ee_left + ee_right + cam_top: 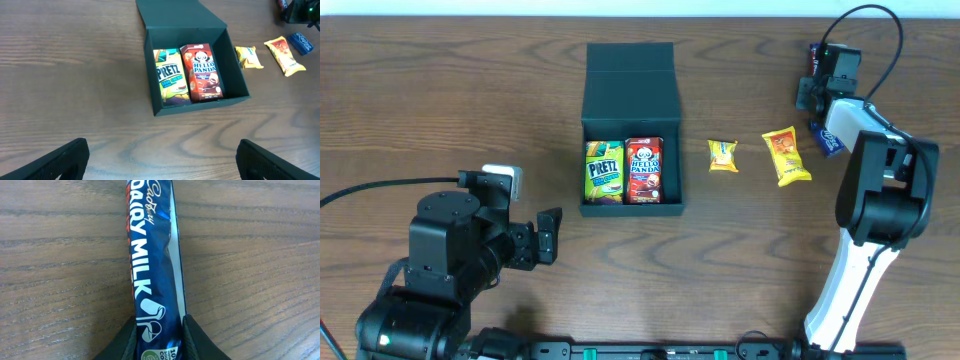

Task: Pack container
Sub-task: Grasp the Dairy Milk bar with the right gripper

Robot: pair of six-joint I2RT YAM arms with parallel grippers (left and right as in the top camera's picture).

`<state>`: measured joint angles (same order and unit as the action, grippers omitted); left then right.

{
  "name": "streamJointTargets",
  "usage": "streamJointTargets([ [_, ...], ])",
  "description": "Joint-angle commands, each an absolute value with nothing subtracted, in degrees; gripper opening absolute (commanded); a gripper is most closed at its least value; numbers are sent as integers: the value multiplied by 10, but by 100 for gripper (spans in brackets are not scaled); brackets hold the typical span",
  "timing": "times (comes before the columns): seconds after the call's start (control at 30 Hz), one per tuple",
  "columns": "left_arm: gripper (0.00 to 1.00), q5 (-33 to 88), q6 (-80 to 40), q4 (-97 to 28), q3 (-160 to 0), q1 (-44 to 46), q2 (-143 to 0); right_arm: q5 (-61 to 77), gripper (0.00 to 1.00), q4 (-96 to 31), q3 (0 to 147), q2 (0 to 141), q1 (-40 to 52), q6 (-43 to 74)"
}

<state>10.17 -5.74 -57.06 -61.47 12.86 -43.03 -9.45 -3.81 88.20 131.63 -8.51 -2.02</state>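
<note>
Wood-grain table (440, 90) fills the view, and here's the container (630, 208) sitting just left of centre, matte black, its lid (628, 72) flapped open toward the far side. Packed side by side, filling most of its depth: a green-and-yellow Pretz box (604, 172) on the left and a red Hello Panda box (643, 170) touching it on the right. A strip on the right shows bare black floor.

To the right, in the line between the container and the right arm, lie a smaller yellow packet and then an orange-yellow packet, apart from each other. A blue packet (829, 137) sits further right, partly tucked under the white forearm.

Over at the far right, the right gripper (160, 322) has its fingers (200, 340) pressed against both sides of a blue Dairy Milk bar (152, 255) lying flat on the wood.

Near left, the left gripper (162, 145) hovers spread wide, holding nothing, facing the container's near wall.
</note>
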Motion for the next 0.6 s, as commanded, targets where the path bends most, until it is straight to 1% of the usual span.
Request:
streamJointTargets([
  [0.0, 95, 103, -53, -572, -617, 128, -430, -96, 22, -40, 889, 1322, -90, 23],
  [0.1, 95, 103, -53, -572, -617, 128, -430, -91, 20, -40, 889, 1305, -90, 32],
  [0.2, 95, 104, -53, -572, -617, 128, -430, -67, 16, -43, 889, 1274, -89, 32],
  [0.4, 95, 103, -53, -572, -617, 128, -430, -19, 15, -69, 889, 1193, -82, 32],
  [0.57, 95, 103, -53, -572, -617, 128, -430, -18, 7, -136, 889, 1116, -65, 32],
])
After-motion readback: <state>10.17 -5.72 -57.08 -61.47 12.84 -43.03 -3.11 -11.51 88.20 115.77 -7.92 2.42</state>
